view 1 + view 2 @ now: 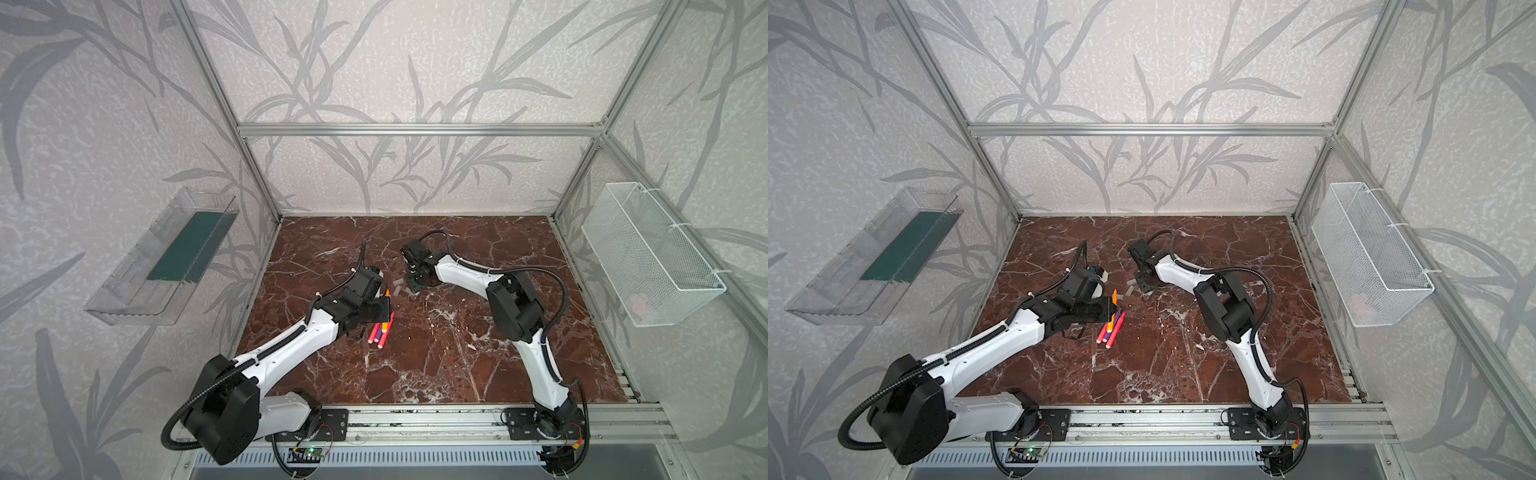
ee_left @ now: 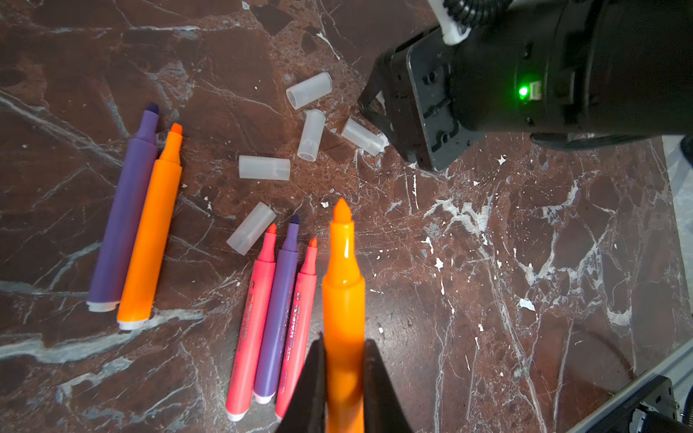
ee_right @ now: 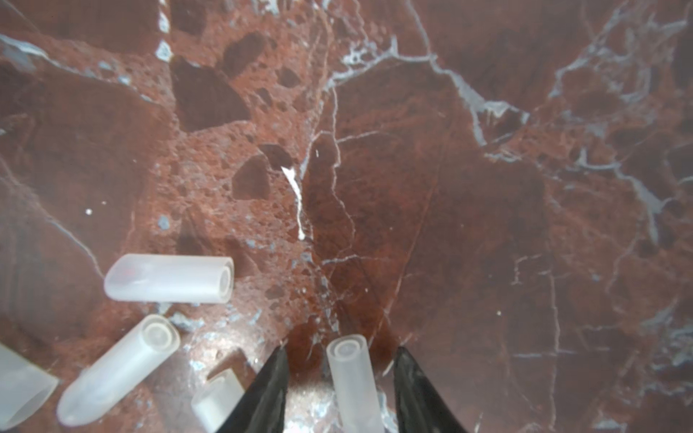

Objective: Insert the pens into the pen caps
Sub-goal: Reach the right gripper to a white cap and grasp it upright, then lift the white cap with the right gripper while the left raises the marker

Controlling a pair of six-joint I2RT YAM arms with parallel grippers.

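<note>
Left claw (image 2: 344, 339) clamps orange pen (image 2: 343, 285), tip aimed at loose caps (image 2: 264, 167). Alongside, five pens (image 2: 277, 311) flat on surface (image 2: 487, 300). Beyond: right claw (image 3: 341, 348) open, straddling one cap (image 3: 350, 378), gaps both sides, axis along the claw; left arm nearer. Clear wall bin (image 1: 124, 299): green sheet (image 1: 191, 245). Mesh basket (image 1: 648, 249): contents unclear.
</note>
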